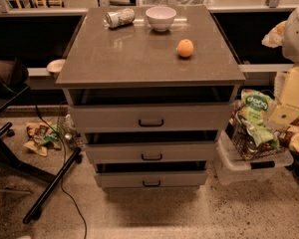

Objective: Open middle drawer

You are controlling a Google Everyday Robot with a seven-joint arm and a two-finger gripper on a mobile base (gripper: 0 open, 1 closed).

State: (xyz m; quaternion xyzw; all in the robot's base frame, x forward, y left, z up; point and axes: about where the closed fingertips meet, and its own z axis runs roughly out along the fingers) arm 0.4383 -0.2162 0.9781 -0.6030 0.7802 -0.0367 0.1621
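Observation:
A grey cabinet (139, 59) stands in the middle with three stacked drawers. The middle drawer (189, 152) is the second front down, with a small black handle (151, 157). A dark gap shows above its front. The taller top drawer (199, 116) and the lowest drawer (184, 179) sit above and below it. My arm's white and cream parts show at the right edge. The gripper (288, 101) is there, to the right of the cabinet and apart from the drawer fronts.
On the cabinet top lie a tipped can (120, 17), a white bowl (161, 18) and an orange (185, 48). A wire basket of snack bags (253, 131) sits on a clear bin (249, 166) at the right. Black chair legs (50, 183), a cable and wrappers (40, 136) lie at the left.

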